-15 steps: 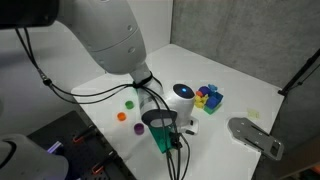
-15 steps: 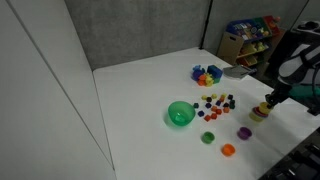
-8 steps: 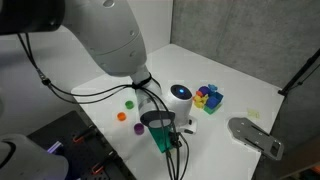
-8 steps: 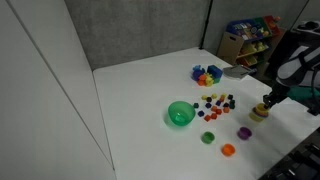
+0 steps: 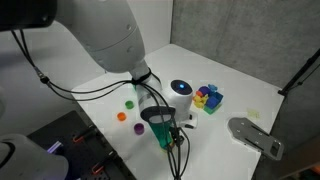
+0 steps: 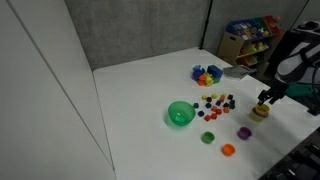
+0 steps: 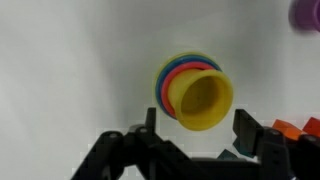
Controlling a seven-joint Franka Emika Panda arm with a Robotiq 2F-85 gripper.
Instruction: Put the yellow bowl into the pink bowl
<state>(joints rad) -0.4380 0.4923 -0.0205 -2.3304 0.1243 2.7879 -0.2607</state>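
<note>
In the wrist view the yellow bowl (image 7: 203, 98) sits mouth-up on top of a small stack of bowls, its mouth towards the camera. The pink bowl (image 7: 170, 78) shows only as a pinkish-red rim behind it, with a blue rim and an outer rim around that. My gripper (image 7: 197, 125) is open. Its left finger (image 7: 150, 122) and right finger (image 7: 243, 126) stand on either side of the yellow bowl without touching it. In an exterior view the gripper (image 6: 265, 99) hovers just above the stack (image 6: 260, 112) near the table's right edge.
A green bowl (image 6: 180, 114) sits mid-table, with small coloured blocks (image 6: 215, 102) scattered beside it. Tiny green (image 6: 208, 137), purple (image 6: 244, 132) and orange (image 6: 228, 150) bowls lie near the front edge. A pile of toy blocks (image 6: 207, 74) lies farther back.
The gripper has opened and let go of the yellow bowl, which now rests in the stack. The gripper has lifted slightly.
</note>
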